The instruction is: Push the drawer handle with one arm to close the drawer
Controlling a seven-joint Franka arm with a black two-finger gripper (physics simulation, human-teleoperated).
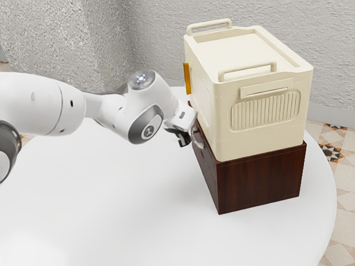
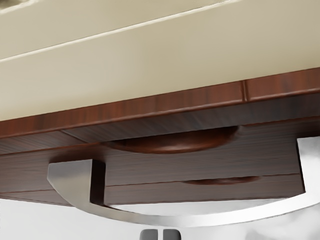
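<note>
At the exterior view's centre, my gripper (image 1: 183,138) is beside the front of the dark brown wooden cabinet (image 1: 260,176), close to its curved metal handle (image 1: 198,138). In the wrist view the silver handle (image 2: 175,220) bows out from the brown front (image 2: 145,172). My gripper (image 2: 160,234) has its two dark fingertips close together with nothing held, just by the middle of the handle's bar; contact is unclear. Little of the drawer front can be seen from the exterior camera, and I cannot tell whether the drawer is fully shut.
A large cream box (image 1: 259,113) with two top handles stands on the cabinet. An orange-yellow piece (image 1: 187,78) sticks out at its side, above and behind the gripper. Both stand on a round white table (image 1: 133,205), near a rough grey wall (image 1: 161,33).
</note>
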